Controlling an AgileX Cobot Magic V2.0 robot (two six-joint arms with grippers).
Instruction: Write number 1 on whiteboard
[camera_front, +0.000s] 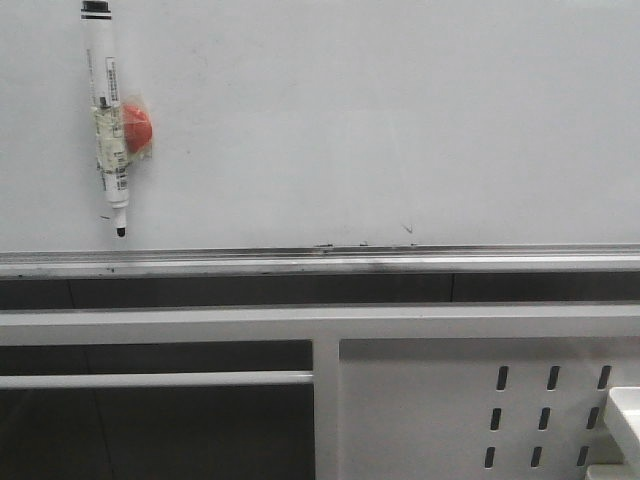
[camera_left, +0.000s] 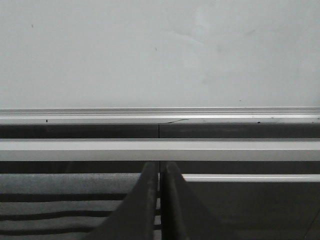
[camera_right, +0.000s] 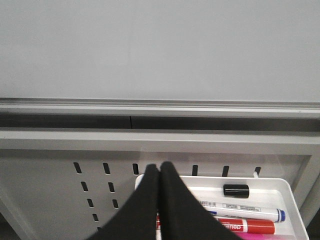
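Your left gripper and right gripper both have jaws closed, empty, facing the whiteboard; a marker hangs there.

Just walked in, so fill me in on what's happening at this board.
Nothing is being handled right now. The large glossy white whiteboard carries no written 1 that I can see, only faint smudges and specks. A white marker with a black cap hangs on it, uncapped tip downward, beside a red magnet. The left gripper and right gripper are both shut and empty, the right one over a white tray of markers.
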